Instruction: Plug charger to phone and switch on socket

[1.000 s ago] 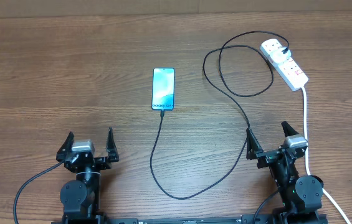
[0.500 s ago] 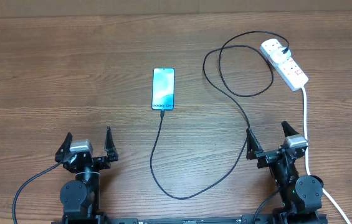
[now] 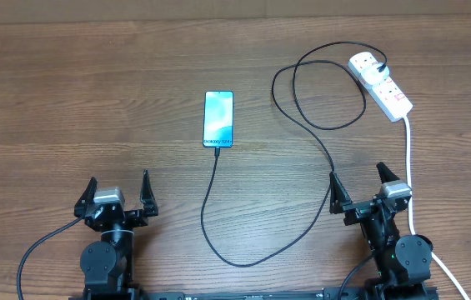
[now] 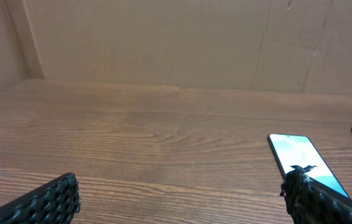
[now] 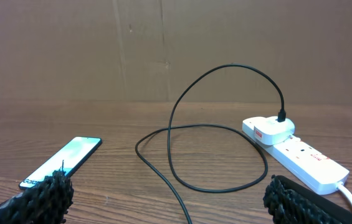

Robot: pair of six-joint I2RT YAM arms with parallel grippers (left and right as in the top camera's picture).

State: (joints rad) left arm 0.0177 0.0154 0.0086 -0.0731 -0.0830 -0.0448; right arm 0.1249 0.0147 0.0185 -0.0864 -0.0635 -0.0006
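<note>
On the worktop [image 3: 68,100], the phone [image 3: 218,119] lies flat near the middle, screen up and lit blue. The charger [image 3: 215,164] meets the phone's near edge, runs toward you, curves right past your right hand [image 3: 356,171], loops once and ends at its white plug [image 3: 367,65], seated in the far end of the socket [image 3: 389,92] at far right. The switch position is too small to tell. The socket's thick white cord [image 3: 408,167] runs toward the near edge, just right of your right hand. Your left hand [image 3: 119,177] sits near-left with fingers spread and nothing between them. Your right hand is also spread and empty. Both are well apart from phone and socket.
</note>
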